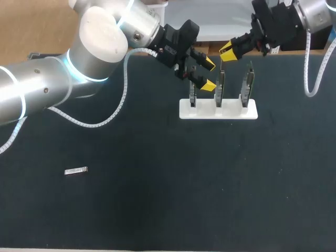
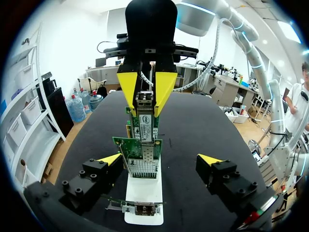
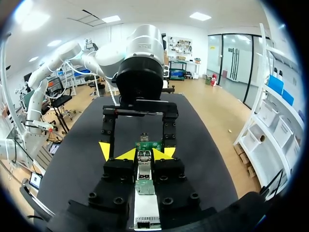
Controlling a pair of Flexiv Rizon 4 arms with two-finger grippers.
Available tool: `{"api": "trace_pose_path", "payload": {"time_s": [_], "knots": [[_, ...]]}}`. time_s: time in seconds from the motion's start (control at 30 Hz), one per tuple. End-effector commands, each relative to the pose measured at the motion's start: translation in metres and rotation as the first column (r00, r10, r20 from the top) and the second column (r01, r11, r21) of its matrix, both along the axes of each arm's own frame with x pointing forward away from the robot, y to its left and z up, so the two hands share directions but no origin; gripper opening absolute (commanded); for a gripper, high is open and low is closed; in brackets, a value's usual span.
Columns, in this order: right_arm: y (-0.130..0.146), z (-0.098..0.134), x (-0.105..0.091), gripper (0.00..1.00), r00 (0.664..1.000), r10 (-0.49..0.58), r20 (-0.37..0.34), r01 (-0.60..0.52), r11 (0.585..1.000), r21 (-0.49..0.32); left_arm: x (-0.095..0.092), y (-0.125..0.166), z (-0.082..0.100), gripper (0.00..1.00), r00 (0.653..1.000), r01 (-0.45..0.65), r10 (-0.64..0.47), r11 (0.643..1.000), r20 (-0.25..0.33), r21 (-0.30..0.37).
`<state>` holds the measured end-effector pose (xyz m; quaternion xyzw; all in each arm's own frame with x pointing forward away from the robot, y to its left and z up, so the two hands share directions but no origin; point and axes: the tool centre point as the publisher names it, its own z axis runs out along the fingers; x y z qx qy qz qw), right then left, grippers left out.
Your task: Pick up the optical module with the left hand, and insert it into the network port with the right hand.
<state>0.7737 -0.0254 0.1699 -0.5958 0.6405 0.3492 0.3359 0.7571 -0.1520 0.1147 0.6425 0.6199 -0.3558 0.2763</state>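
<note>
While left hand [image 1: 209, 74] was held wide open, empty, beside card stand [image 1: 218, 111] | right hand [image 1: 227, 52] was clamped on optical module [image 2: 143, 100] | second module [image 1: 76, 171] was seen on surface [image 1: 157, 205]

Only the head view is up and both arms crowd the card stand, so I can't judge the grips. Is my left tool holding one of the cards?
Observer: No. In the left wrist view the left tool is open. The nearest card stands between its fingers, apart from both.
Operator: And the other arm?
Observer: The right wrist view shows the right tool shut on a small silver module, with both fingers against it.
Operator: Where is that relative to the cards?
Observer: In the left wrist view it sits just above the upright cards, in line with their row.
</note>
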Motion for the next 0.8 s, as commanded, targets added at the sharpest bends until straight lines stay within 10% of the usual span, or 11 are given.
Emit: {"api": "trace_pose_path", "payload": {"time_s": [0.03, 0.8], "knots": [[-0.0008, 0.0021, -0.0022, 0.00, 1.000, -0.004, 0.010, 0.004, 1.000, 0.008, 0.0025, -0.0010, 0.0004, 1.00, 1.000, 0.004, -0.004, 1.000, -0.004, 0.005], [-0.0002, -0.0059, -0.0028, 0.00, 1.000, -0.003, -0.006, 0.003, 1.000, -0.002, 0.0025, -0.0010, 0.0004, 1.00, 1.000, 0.004, -0.004, 1.000, -0.004, 0.005]]}}
